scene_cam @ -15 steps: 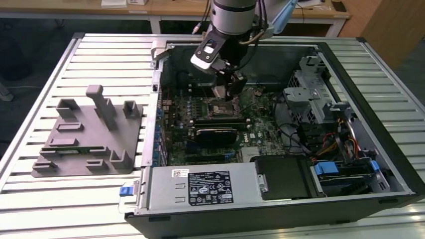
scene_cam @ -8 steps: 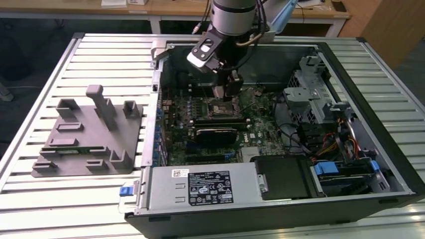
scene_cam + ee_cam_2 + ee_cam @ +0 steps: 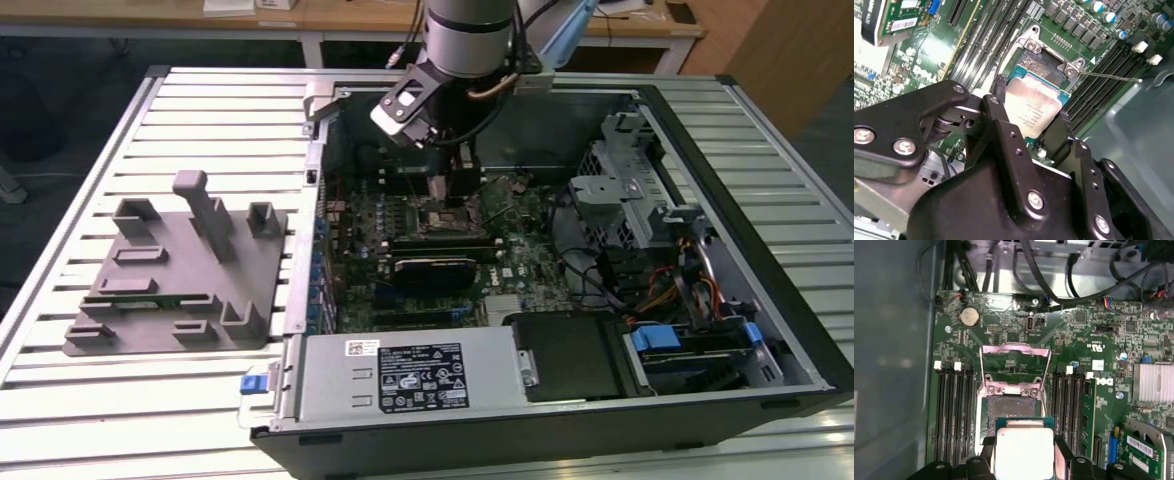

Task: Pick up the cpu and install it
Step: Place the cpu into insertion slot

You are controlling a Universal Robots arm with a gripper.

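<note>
My gripper [image 3: 1032, 104] is shut on the cpu [image 3: 1031, 107], a silver-topped square chip with a green rim. One black finger [image 3: 1000, 86] presses each of two opposite edges. In the first wrist view the cpu [image 3: 1024, 450] hangs over the near part of the open motherboard socket [image 3: 1010, 410], whose metal load plate [image 3: 1014, 365] is flipped up. I cannot tell whether the chip touches the socket. The exterior view has the gripper [image 3: 449, 190] lowered inside the open computer case, just above the socket [image 3: 447, 218].
Memory slots [image 3: 954, 410] flank the socket, and a thin lever [image 3: 1109, 76] sticks out beside it. Cables [image 3: 1074, 285] run along the case wall. A grey fixture tray [image 3: 174, 270] lies on the slatted table at the exterior view's left. The power supply [image 3: 400, 375] sits at the case's near end.
</note>
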